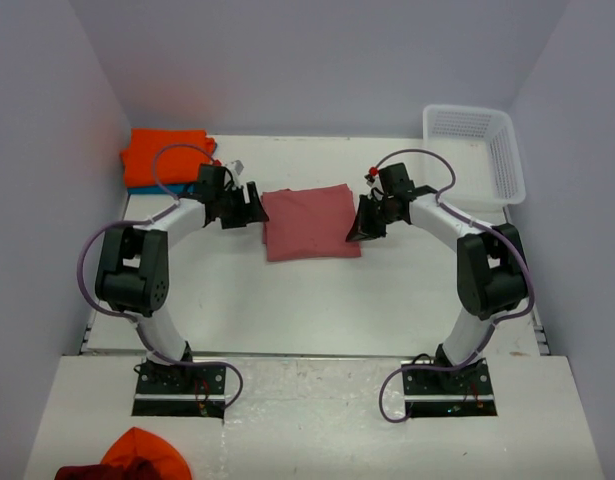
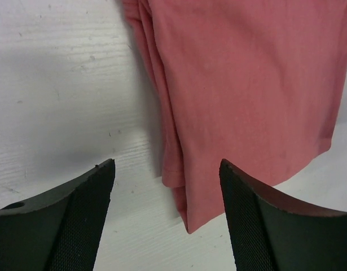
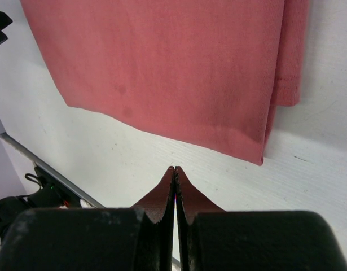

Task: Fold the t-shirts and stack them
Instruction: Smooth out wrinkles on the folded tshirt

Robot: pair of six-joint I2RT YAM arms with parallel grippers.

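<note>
A dusty salmon-red t-shirt [image 1: 309, 222] lies folded in a rectangle at the middle of the table. My left gripper [image 1: 251, 206] hovers at its left edge, open. In the left wrist view, a folded corner of the shirt [image 2: 241, 84] lies flat on the table between the spread fingers [image 2: 88, 214], gripped by neither. My right gripper [image 1: 363, 228] is at the shirt's right edge, shut and empty. Its tips [image 3: 175, 169] hover above the cloth [image 3: 173, 62]. A bright orange t-shirt [image 1: 167, 155] lies folded at the back left on a teal-blue one [image 1: 139, 188].
A white lattice basket [image 1: 507, 160] stands at the back right corner. Orange and dark red cloth [image 1: 137, 460] lies on the near shelf at the bottom left, beside the left arm's base. Grey walls close in the table on three sides.
</note>
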